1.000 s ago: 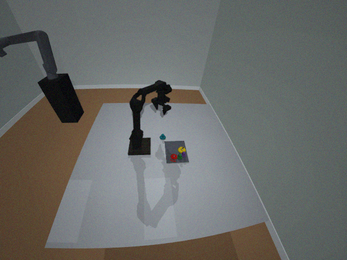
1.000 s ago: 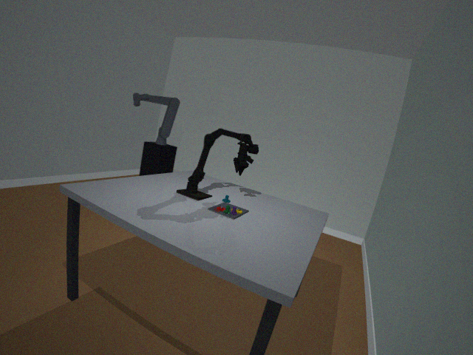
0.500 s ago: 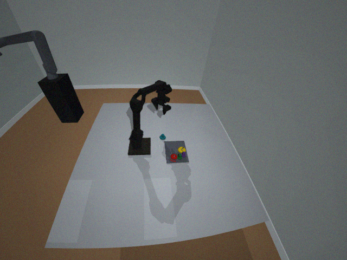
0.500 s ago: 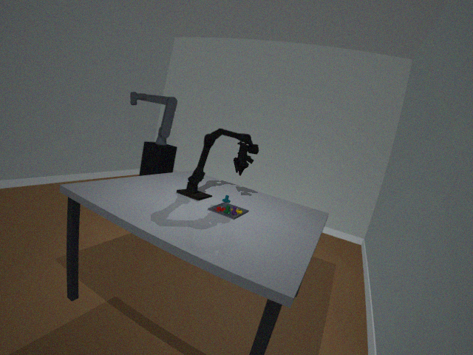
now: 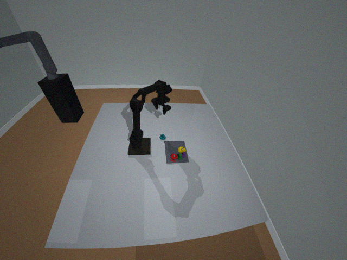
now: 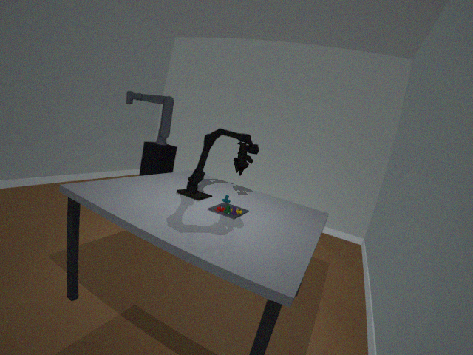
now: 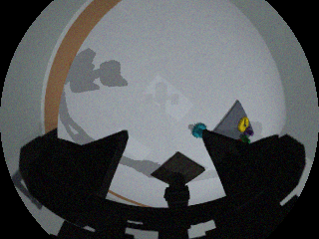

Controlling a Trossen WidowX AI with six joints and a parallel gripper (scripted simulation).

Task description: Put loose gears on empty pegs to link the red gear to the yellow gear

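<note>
The grey board (image 5: 171, 145) (image 6: 212, 208) (image 7: 228, 125) carries the red gear (image 5: 172, 156) (image 6: 219, 208) and the yellow gear (image 5: 181, 149) (image 6: 239, 211) (image 7: 243, 123). A green gear (image 5: 179, 156) (image 6: 228, 209) is beside the red one, and a purple gear (image 5: 184, 154) (image 6: 233, 211) (image 7: 250, 132) is between green and yellow. Whether they mesh or sit flat is too small to tell. A teal gear (image 5: 162, 136) (image 6: 226, 199) (image 7: 199, 130) stands on the table just off the board. My gripper (image 5: 160, 110) (image 7: 165, 134) is open and empty, high above the table, away from the board.
The arm's dark base plate (image 5: 145, 145) (image 6: 202, 196) (image 7: 184, 166) stands on the white table (image 5: 117, 195) (image 6: 259, 244) beside the board. A red arrow (image 5: 172, 160) is marked near the red gear. Another grey arm (image 5: 44, 58) (image 6: 165, 118) stands on a black block beyond the table.
</note>
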